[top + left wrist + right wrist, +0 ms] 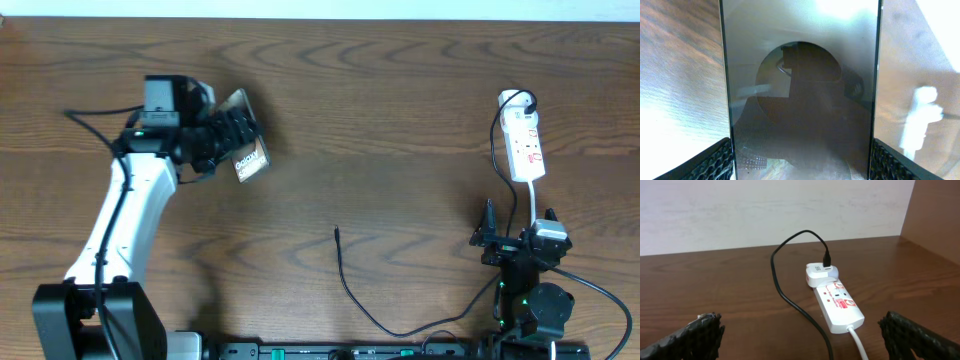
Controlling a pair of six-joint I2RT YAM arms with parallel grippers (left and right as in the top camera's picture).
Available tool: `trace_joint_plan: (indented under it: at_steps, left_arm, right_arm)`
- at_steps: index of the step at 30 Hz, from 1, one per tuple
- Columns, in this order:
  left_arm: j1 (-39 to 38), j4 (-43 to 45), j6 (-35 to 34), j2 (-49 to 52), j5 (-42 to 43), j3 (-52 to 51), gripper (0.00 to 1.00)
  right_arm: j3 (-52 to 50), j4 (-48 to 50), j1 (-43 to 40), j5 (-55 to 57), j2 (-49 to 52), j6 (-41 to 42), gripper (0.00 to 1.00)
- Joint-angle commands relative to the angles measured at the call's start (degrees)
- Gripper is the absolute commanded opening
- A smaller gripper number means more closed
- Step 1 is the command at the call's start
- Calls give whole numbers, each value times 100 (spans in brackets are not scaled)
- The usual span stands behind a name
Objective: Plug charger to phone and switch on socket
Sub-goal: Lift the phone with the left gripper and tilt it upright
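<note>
My left gripper [232, 135] is shut on the phone [248, 160] at the upper left and holds it tilted off the table; its "Galaxy" text faces up. In the left wrist view the phone's glossy screen [800, 90] fills the space between my fingers. The charger, a thin black cable [350, 290], lies loose with its plug tip [337, 232] at mid table. Its other end is in a white plug on the socket [525, 148], a white strip at the right, also in the right wrist view [840, 305]. My right gripper [510, 243] is open, just near the socket's cord end.
The socket's white cord [857, 340] runs toward my right gripper between its fingers. The black cable [790, 297] loops beside the socket's left side. A pale wall stands behind the table's far edge [770, 247].
</note>
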Motion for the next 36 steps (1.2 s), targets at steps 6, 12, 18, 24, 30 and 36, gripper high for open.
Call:
trace_joint_plan:
  at_steps: [6,12,18,24,30,36]
  left_arm:
    - [1056,734,-2146,-144,3086,24,7]
    - [1438,1272,-3569,-144,4166,24,7]
    - [1491,1469,-4415,-144,4354,24,8]
    - [1488,1593,-4607,-144,4371,24,7]
    - [1491,1596,-4699,-144,4369,22,8]
    - [1491,1596,-4697,-144,4369,24,7]
  right_arm:
    - [-7,-28,37,11,-31,33,99]
    - [-7,-28,37,11,-31,33,99]
    - [-7,-28,37,11,-31,33,99]
    - [-7,-28,37,11,-31,35,99]
    - [-7,-28,37,11,-31,35,99]
    - [-7,-28,37,11,-31,35,99]
